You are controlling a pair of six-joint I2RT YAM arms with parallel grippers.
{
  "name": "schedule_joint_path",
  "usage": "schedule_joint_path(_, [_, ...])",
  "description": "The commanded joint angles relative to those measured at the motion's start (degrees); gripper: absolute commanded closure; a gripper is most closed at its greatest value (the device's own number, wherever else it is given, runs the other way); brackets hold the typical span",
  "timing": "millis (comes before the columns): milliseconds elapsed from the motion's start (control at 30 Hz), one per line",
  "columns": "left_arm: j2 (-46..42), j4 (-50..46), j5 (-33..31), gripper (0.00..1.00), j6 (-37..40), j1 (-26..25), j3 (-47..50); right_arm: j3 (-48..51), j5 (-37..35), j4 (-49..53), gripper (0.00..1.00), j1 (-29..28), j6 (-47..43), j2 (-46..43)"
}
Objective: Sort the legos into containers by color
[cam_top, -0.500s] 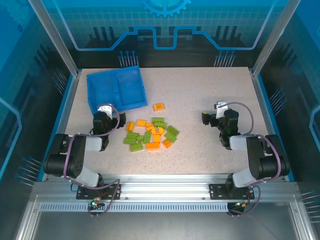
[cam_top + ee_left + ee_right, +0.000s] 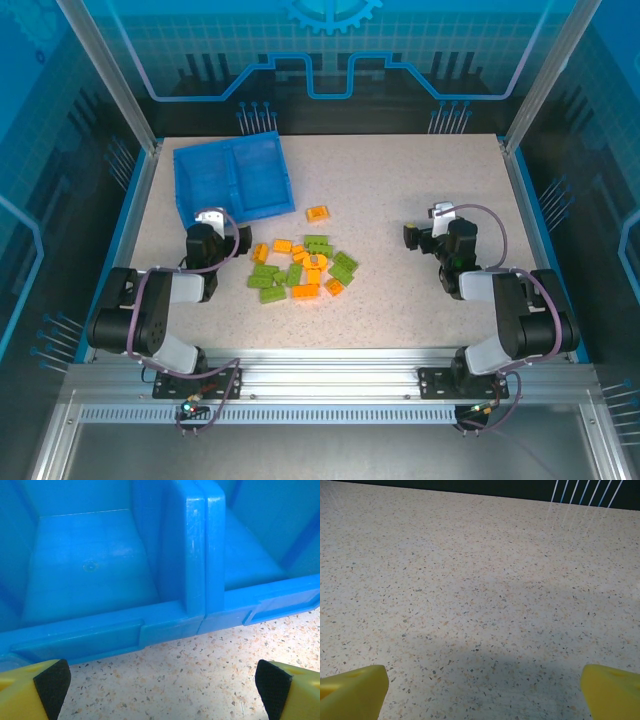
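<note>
Vs. half a sec before, nothing had changed: both arms and every brick were in the same places. The L gripper (image 2: pixel 161 682) hung a little above the table (image 2: pixel 400 180), just in front of the blue tray (image 2: pixel 207 185) and facing its divider (image 2: pixel 200 555). Its jaws were fully apart and held nothing. The tray sat at the far left, both compartments w/o any brick.

The legos (image 2: pixel 305 268) lay in a loose pile near the centre, orange and green mixed, w/ one orange brick (image 2: pixel 317 212) apart between pile and tray.

The R gripper (image 2: pixel 483 692) rested at the right, well apart from the pile, jaws also wide, nothing in them.

My judgement: sorting was not yet begun. The first pick was prob. for the L arm, which was nearer.
</note>
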State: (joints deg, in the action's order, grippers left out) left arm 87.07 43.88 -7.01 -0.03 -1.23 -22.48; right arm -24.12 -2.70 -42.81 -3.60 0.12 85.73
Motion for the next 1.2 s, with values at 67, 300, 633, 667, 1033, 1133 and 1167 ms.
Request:
schedule_joint_path(67, [-0.2, 1.4, 1.1, 0.01, -0.4, 0.4, -1.2, -1.0, 0.6, 0.2, 0.00, 0.6, -0.5, 0.4])
schedule_joint_path(300, [-6.5, -4.1, -0.2, 0.01, 0.6, -1.0, -1.3, -10.0, -10.8, 30.8, 0.02, -5.8, 4.9, -17.7])
schedule_joint_path(633, [-26.3, -51.8, -6.0, 0.01, -18.8, -9.9, -17.7, -38.8, 2.4, 85.1, 0.01, -20.4, 24.5, -14.6])
schedule_joint_path(667, [-26.5, -57.4, -5.8, 0.01, -21.8, -11.1, -19.9, -40.5, 3.6, 87.2, 0.01, -22.5, 24.8, -12.9])
schedule_joint_path(1033, [-12.7, -80.4, 4.2, 0.04, -31.0, -14.0, -29.7, -47.2, 7.3, 88.2, 0.00, -36.8, 31.0, -2.3])
schedule_joint_path(1133, [-6.7, -79.3, 3.1, 0.09, -28.1, -14.2, -32.1, -47.6, 7.0, 87.3, 0.00, -39.8, 32.5, -0.9])
schedule_joint_path(1167, [-4.5, -79.3, 2.3, 0.10, -27.1, -14.3, -33.1, -47.6, 6.4, 87.2, 0.00, -41.0, 33.1, -0.5])
